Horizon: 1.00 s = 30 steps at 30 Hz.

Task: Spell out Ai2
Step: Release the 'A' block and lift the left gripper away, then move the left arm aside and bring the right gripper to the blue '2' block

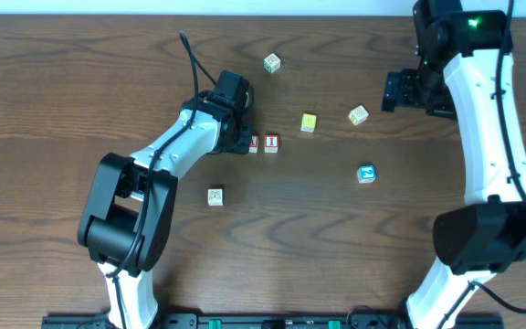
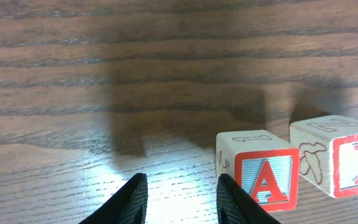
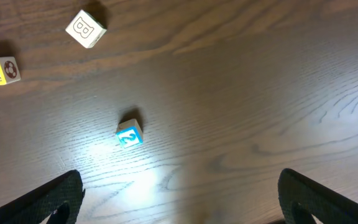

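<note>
The white cube with the red A (image 1: 254, 143) and the one with the red I (image 1: 271, 143) sit side by side at mid-table. My left gripper (image 1: 244, 142) is just left of the A. In the left wrist view its fingers (image 2: 232, 199) stand a little apart over bare wood, and the A cube (image 2: 263, 174) lies outside the right finger, with the I cube (image 2: 347, 158) beyond it. The blue 2 cube (image 1: 365, 174) lies alone to the right. My right gripper (image 1: 393, 91) hangs wide open and empty, and the 2 cube (image 3: 129, 134) is ahead of it.
A yellow cube (image 1: 309, 122) and a pale cube (image 1: 358, 114) lie between the pair and the right arm. Another cube (image 1: 272, 63) sits at the back, and a white one (image 1: 215, 196) lies in front of the left arm.
</note>
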Tool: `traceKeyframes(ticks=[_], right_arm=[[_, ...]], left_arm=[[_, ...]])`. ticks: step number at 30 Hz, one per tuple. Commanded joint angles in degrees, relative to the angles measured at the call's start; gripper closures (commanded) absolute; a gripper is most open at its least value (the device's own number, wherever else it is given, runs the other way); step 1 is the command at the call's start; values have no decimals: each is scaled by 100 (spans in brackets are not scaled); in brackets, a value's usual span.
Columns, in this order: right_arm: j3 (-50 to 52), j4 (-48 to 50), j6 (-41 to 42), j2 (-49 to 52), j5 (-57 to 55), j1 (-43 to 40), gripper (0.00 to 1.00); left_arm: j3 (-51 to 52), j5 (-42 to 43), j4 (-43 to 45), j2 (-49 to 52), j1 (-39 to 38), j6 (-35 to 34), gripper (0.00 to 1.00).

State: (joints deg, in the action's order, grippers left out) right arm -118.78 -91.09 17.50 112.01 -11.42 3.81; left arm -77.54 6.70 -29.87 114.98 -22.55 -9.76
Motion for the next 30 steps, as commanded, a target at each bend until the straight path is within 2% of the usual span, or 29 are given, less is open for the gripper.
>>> traceKeyframes(ticks=[1,9,30], right_arm=[[-44,0,-39,-66,-79,-42,1],[-44,2,-39,-63,-79,-42,1],[-44,2,-39,-66,-81,-42,1]], left_arm=[[20,114,26,92,2,-166,62],[20,396,48,92,2,-367,62],[20,494,166,92,2,-573,62]])
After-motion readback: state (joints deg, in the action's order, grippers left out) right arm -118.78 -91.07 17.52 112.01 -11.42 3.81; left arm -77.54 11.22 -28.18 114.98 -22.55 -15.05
